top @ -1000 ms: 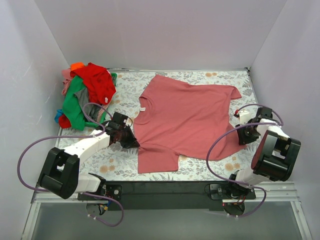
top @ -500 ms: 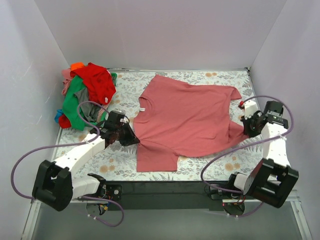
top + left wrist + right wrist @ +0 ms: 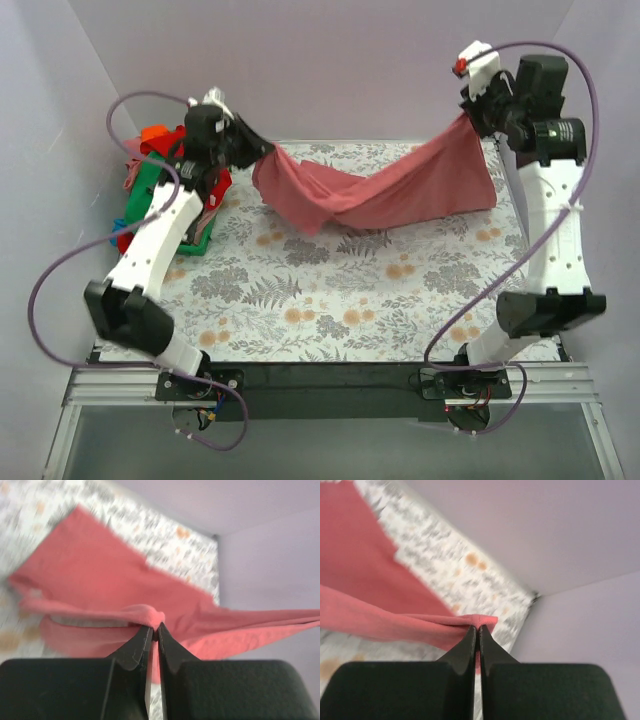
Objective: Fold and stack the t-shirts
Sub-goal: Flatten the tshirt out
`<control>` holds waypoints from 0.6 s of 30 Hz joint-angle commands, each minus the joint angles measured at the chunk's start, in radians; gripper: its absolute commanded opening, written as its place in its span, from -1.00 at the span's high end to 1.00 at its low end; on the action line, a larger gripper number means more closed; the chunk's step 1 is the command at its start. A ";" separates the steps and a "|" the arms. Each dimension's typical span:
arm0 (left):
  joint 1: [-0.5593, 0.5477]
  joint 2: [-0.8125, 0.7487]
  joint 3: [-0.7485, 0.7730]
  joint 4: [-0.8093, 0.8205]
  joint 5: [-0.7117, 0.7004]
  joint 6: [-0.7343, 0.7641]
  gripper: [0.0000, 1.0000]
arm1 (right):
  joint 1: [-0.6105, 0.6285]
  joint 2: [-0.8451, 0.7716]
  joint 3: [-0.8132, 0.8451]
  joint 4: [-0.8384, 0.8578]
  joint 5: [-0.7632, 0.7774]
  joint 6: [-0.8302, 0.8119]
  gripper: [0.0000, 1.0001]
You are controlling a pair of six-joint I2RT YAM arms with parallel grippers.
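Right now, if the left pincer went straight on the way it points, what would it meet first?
The salmon-pink t-shirt: the left pincer is shut on a fold of it, with more cloth ahead. Past that probably the floral cover; depth unclear.

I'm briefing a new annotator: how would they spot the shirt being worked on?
Look along the far edge of the floral table. A salmon-pink shirt sags like a hammock, pinched between the left hand and right hand. Unlike the mixed-colour pile at far left, it alone is held up.
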 commanded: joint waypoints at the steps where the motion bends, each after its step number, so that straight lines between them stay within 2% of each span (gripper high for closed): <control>1: 0.068 0.231 0.353 0.025 0.076 -0.002 1.00 | 0.060 0.157 0.276 0.132 0.196 0.049 0.97; 2: 0.080 0.302 0.446 0.014 0.093 -0.011 1.00 | 0.060 0.216 0.337 0.152 0.234 0.045 0.97; 3: 0.089 0.410 0.652 0.008 0.109 -0.029 1.00 | 0.062 0.244 0.430 0.177 0.242 0.037 0.97; 5: 0.115 0.517 0.843 0.014 0.138 -0.068 1.00 | 0.060 0.303 0.518 0.287 0.323 0.031 0.97; 7: 0.151 0.583 0.985 0.102 0.190 -0.164 1.00 | 0.060 0.308 0.584 0.405 0.350 0.016 0.97; 9: 0.172 0.545 1.001 0.217 0.192 -0.207 1.00 | 0.060 0.257 0.573 0.476 0.365 0.005 0.97; 12: 0.177 0.467 0.998 0.268 0.155 -0.191 1.00 | 0.034 0.130 0.507 0.568 0.347 0.020 0.97; 13: 0.178 0.404 0.995 0.270 0.152 -0.174 1.00 | 0.005 0.092 0.435 0.587 0.321 0.045 0.97; 15: 0.178 0.332 0.915 0.273 0.158 -0.136 1.00 | -0.030 -0.013 0.372 0.598 0.292 0.065 0.97; 16: 0.178 0.283 0.869 0.274 0.162 -0.128 1.00 | -0.053 -0.071 0.288 0.590 0.263 0.086 0.97; 17: 0.178 0.194 0.737 0.275 0.167 -0.119 1.00 | -0.063 -0.105 0.237 0.581 0.255 0.092 0.97; 18: 0.178 0.133 0.666 0.278 0.187 -0.116 1.00 | -0.069 -0.142 0.164 0.565 0.223 0.097 0.97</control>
